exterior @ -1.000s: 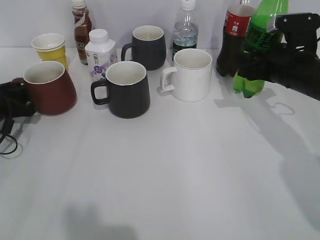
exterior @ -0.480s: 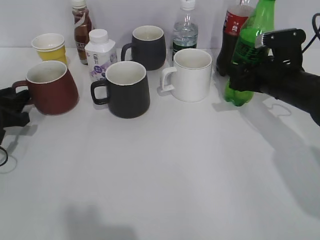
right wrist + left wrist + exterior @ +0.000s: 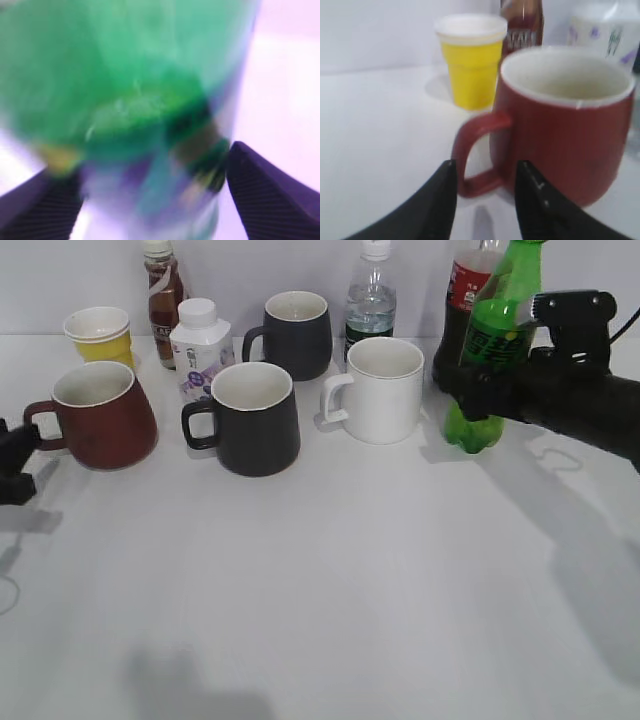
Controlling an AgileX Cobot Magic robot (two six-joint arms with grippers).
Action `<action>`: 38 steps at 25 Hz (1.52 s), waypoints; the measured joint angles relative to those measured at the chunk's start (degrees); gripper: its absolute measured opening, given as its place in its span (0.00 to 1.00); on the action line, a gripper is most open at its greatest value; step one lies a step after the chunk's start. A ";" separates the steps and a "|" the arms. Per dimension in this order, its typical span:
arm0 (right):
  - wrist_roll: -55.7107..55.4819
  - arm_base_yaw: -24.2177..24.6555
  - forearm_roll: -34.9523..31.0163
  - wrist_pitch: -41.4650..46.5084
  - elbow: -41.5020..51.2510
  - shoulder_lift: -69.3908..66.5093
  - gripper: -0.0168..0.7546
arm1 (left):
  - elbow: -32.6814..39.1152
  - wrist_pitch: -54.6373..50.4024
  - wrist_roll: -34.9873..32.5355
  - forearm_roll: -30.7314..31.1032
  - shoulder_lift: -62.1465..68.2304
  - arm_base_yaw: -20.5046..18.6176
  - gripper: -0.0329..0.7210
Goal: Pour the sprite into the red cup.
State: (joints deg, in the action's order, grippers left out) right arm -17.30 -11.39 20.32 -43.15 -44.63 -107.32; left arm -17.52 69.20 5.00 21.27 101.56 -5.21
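Observation:
The sprite (image 3: 492,340), a tall green bottle, leans slightly at the right, its base on the table beside the white mug. My right gripper (image 3: 487,392) is open around its lower body. In the right wrist view the blurred sprite (image 3: 125,95) fills the frame between the two fingers of my right gripper (image 3: 150,172). The red cup (image 3: 100,418) stands upright at the left with its handle toward my left gripper (image 3: 14,458). In the left wrist view my left gripper (image 3: 485,170) is open and empty, just short of the handle of the red cup (image 3: 565,145).
A black mug (image 3: 252,420), a white mug (image 3: 380,390) and a second black mug (image 3: 295,335) stand between cup and sprite. A yellow paper cup (image 3: 100,337), a white milk bottle (image 3: 199,348), a brown drink bottle (image 3: 163,295), a clear bottle (image 3: 371,300) and a cola bottle (image 3: 465,320) line the back.
My right gripper has carried the sprite left and a little lower, toward the white mug. My left gripper has drawn back left from the red cup's handle.

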 joint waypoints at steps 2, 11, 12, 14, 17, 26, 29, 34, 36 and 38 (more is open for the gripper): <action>-1.20 0.00 0.22 3.10 0.00 1.35 0.87 | 0.58 0.00 2.24 0.00 -2.74 0.00 0.45; -15.33 0.00 13.13 17.05 0.00 7.17 0.86 | 0.83 -14.54 16.02 2.35 -16.36 0.00 0.45; -17.86 0.00 15.41 18.26 0.00 7.56 0.86 | 0.83 -17.34 17.70 2.47 -18.20 0.00 0.45; -22.14 0.00 19.03 21.91 0.00 8.62 0.86 | 0.83 -23.42 20.05 2.59 -21.63 0.28 0.45; -26.69 0.00 22.58 27.40 0.07 10.87 0.86 | 0.56 -33.44 22.93 2.59 -26.94 2.46 0.45; -29.37 0.00 23.62 39.06 3.48 21.09 0.72 | -11.34 -78.11 24.08 -1.04 -38.03 16.06 0.45; -29.42 0.00 23.29 49.21 3.50 23.41 0.71 | -17.57 -97.29 24.08 -3.20 -40.17 20.25 0.45; -20.04 0.00 11.58 65.62 3.57 26.71 0.70 | -27.04 -124.54 23.91 -4.56 -43.52 25.58 0.45; -5.72 0.00 -2.76 69.05 3.57 28.71 0.70 | -28.83 -131.35 22.99 -5.82 -45.44 26.72 0.45; 10.84 0.00 -17.95 73.30 3.57 31.53 0.70 | -29.12 -136.06 21.04 -8.42 -47.70 27.32 0.45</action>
State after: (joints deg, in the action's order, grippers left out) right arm -6.46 -11.39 2.37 30.15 -41.07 -75.80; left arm -46.64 -66.86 26.03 12.84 53.86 22.11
